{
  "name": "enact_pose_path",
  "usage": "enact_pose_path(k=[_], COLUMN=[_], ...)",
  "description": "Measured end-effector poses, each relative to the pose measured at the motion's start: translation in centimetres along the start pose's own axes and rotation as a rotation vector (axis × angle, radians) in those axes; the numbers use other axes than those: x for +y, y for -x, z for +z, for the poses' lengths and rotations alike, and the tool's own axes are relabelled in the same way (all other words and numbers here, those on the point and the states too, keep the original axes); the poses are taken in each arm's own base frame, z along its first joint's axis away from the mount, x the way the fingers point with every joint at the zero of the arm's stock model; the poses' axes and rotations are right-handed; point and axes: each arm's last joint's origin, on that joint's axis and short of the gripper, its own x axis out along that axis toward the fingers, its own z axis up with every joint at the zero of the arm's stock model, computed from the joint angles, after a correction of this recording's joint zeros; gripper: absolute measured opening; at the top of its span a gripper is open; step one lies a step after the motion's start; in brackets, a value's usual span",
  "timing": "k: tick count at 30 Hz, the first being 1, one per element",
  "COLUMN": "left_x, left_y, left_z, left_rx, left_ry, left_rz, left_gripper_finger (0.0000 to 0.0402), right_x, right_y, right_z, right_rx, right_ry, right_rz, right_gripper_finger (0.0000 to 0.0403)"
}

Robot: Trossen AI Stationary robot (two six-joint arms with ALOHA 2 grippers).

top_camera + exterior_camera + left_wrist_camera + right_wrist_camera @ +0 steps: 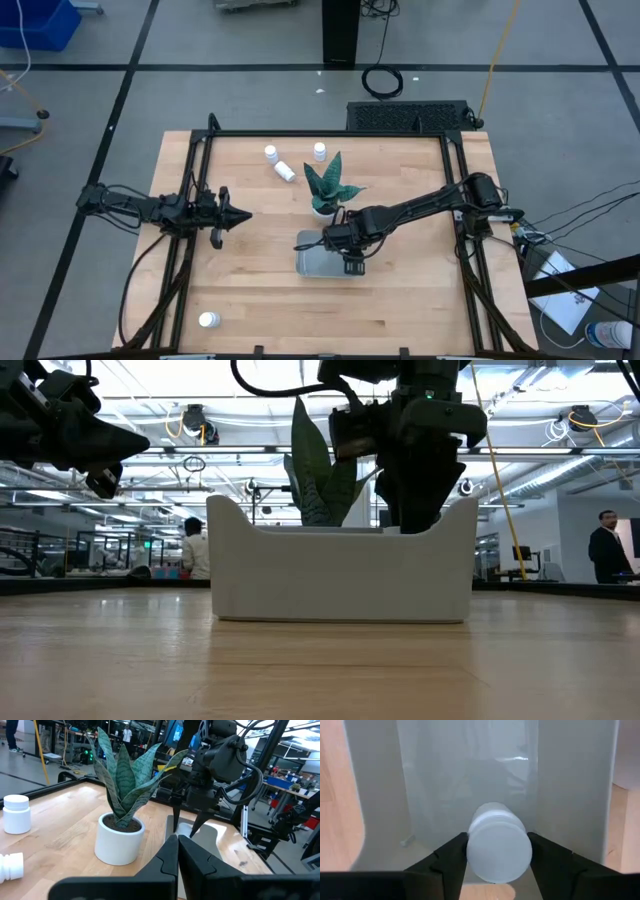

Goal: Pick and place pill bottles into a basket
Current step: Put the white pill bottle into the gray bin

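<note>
My right gripper (352, 262) reaches over the pale grey-blue tray (315, 262) and is shut on a white pill bottle (496, 842). In the low view it dips behind the tray's rim (340, 575). My left gripper (235, 215) is shut and empty, left of the plant pot and above the table. Two bottles stand upright near the far edge (271, 153) (320, 151), and one lies on its side between them (285, 171). Another stands near the front left corner (208, 320). My right gripper pinches the bottle between its two fingers, one on each side of the round body (472, 851). The fingers (451, 857) point down from above, over the tray's inside. One round end of the bottle faces the wrist camera. Whether the bottle touches the tray floor, I cannot tell.
A white pot with a green spiky plant (325, 200) stands just beyond the tray's far side, close to my right arm. A black frame (320, 135) runs around the wooden table top. People show in the room behind, as in the low view (610, 550).
</note>
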Motion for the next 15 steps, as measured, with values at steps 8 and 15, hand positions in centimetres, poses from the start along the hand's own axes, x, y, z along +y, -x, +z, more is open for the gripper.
enact_pose_path(k=[8,15], left_x=[0.0,0.0], left_y=[0.0,0.0], left_z=[0.0,0.0], left_rx=[0.000,0.000], left_ry=[0.000,0.000], left_rz=[0.000,0.000], left_gripper_finger=[0.0012,0.0012], right_x=[0.0,-0.1], right_y=[1.1,3.1], right_z=[-0.2,-0.4], right_rx=[-0.027,-0.084], right_ry=[-0.041,-0.061], right_rz=[0.008,0.026], right_gripper_finger=[0.0251,0.0278])
